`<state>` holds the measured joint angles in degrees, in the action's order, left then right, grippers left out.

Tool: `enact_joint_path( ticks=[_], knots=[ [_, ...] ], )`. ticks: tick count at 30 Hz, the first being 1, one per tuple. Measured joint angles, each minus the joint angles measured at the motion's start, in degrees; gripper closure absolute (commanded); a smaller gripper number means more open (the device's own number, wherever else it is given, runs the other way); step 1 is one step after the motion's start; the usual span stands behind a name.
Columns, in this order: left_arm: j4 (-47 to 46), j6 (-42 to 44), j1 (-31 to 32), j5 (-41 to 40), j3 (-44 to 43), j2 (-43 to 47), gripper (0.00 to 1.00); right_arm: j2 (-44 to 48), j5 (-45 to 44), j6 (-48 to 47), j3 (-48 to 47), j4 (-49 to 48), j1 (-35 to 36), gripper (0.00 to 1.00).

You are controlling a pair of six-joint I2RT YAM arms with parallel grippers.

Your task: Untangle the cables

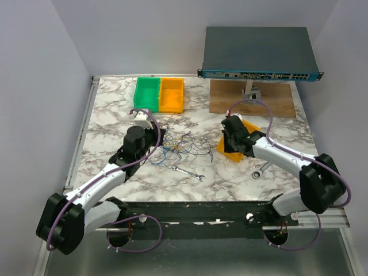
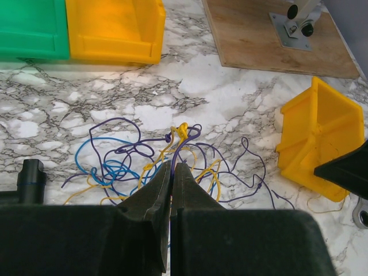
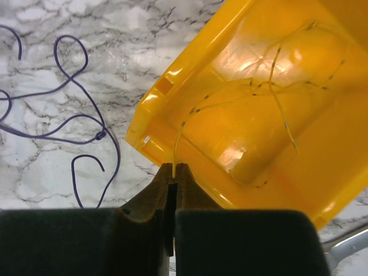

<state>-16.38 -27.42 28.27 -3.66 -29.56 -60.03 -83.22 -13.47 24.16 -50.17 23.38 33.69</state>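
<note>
The cables (image 2: 123, 164) lie as a loose tangle of thin blue, yellow and purple wires on the marble table; in the top view they (image 1: 178, 146) sit at mid-table. My left gripper (image 2: 173, 165) is shut on a purple cable (image 2: 179, 148) at the near side of the tangle; it shows in the top view (image 1: 159, 141) at the tangle's left. My right gripper (image 3: 174, 167) is shut on a thin yellow cable (image 3: 230, 95) that runs up into a tilted yellow bin (image 3: 270, 132). In the top view the right gripper (image 1: 229, 135) is over that bin (image 1: 225, 150).
A green bin (image 1: 146, 93) and an orange bin (image 1: 172, 94) stand at the back. A wooden board (image 1: 276, 103) carries a network switch (image 1: 259, 54) on a stand. A small wrench (image 1: 190, 172) lies in front of the tangle, and another (image 1: 261, 170) by the right arm.
</note>
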Motion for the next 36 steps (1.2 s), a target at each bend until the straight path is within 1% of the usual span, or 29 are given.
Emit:
enact_joint_path(
  ticks=[4, 8, 13, 19, 28, 33, 34, 35, 36],
  knots=[
    [0.00, 0.00, 0.00, 0.00, 0.00, 0.00, 0.96, 2.27, -4.81, 0.46, -0.70, 0.13, -0.07, 0.99],
    [0.00, 0.00, 0.00, 0.00, 0.00, 0.00, 0.96, 1.86, -8.09, 0.46, -3.74, 0.26, -1.49, 0.99],
    [0.24, 0.02, 0.00, 0.00, 0.00, 0.00, 0.96, -4.20, -14.19, 0.26, -8.57, -1.68, -4.24, 0.99],
    [0.26, 0.02, 0.00, 0.00, 0.00, 0.02, 0.96, -10.82, -20.83, -0.11, -8.85, -3.69, -4.81, 0.99],
    [0.28, 0.00, 0.00, 0.00, 0.00, 0.04, 0.96, -12.20, -21.35, 0.46, -4.85, -8.61, -5.01, 0.97],
    [0.28, 0.00, 0.00, 0.00, 0.00, 0.04, 0.96, -13.62, -19.93, 1.49, -4.48, -9.68, -6.75, 0.96],
    [0.31, 0.00, 0.00, 0.00, 0.00, 0.04, 0.96, -13.81, -19.26, 1.84, -4.22, -10.05, -7.37, 0.95],
    [0.31, 0.00, 0.00, 0.00, 0.00, 0.04, 0.96, -13.92, -18.45, 2.19, -3.89, -10.29, -8.07, 0.91],
    [0.33, 0.00, 0.00, 0.00, 0.00, 0.04, 0.96, -13.99, -17.62, 2.60, -3.56, -10.38, -8.81, 0.84]
  ],
)
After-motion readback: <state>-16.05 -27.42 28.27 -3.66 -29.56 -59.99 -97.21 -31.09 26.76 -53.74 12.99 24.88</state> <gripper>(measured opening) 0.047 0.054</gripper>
